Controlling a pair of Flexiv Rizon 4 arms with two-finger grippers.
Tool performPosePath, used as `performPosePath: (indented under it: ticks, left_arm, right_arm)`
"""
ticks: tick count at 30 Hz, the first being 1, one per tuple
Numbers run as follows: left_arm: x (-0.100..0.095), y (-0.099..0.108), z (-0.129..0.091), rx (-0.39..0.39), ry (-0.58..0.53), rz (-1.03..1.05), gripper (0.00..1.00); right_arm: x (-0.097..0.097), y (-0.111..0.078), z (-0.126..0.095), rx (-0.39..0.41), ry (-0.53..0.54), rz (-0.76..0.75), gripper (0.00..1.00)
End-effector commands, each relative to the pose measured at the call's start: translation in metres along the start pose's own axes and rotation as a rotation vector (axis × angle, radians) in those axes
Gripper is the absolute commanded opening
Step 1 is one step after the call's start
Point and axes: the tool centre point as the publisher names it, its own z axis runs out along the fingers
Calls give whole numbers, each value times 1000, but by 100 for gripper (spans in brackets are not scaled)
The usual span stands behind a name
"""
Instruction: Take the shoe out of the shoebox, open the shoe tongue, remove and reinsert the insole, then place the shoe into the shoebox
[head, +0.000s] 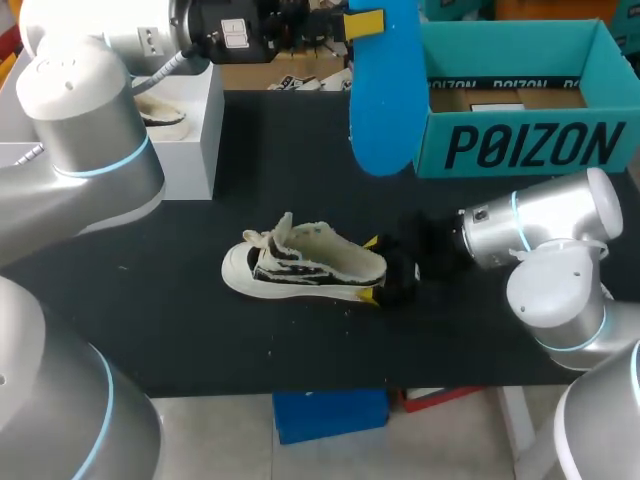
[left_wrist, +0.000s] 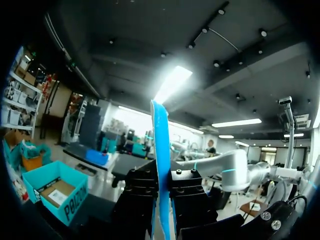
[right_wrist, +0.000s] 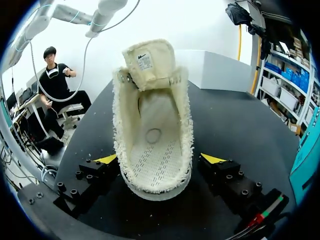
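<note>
Right end effector (head: 372, 269) (right_wrist: 159, 160) reaches in low and level from the right side of the black desk (head: 300, 180), its yellow-tipped fingers (right_wrist: 212, 158) closed on the heel of the white-and-black sneaker (head: 300, 265) (right_wrist: 152, 135). The sneaker stands on its sole at mid-desk, toe pointing left, tongue folded forward. Farther back, the left end effector (head: 368, 22) (left_wrist: 161, 200) is raised above the desk, pinching a blue insole (head: 385, 100) (left_wrist: 161, 150) that hangs down just left of the open teal shoebox (head: 520, 145) at the far right.
</note>
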Motion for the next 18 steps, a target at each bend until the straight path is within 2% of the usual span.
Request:
performPosePath:
  ticks: [1,4,12,18]
  left_arm:
    - [0,1,1,-1,-2,1,0]
    - [0,1,1,-1,-2,1,0]
    - [0,1,1,-1,-2,1,0]
    - [0,1,1,-1,-2,1,0]
  right_arm:
    - [2,21,-24,168,14,-26,100]
    - [1,36,-32,303,41,-57,100]
    - [-1,54,-41,611,76,-73,100]
    - [2,55,-40,742,52,-56,100]
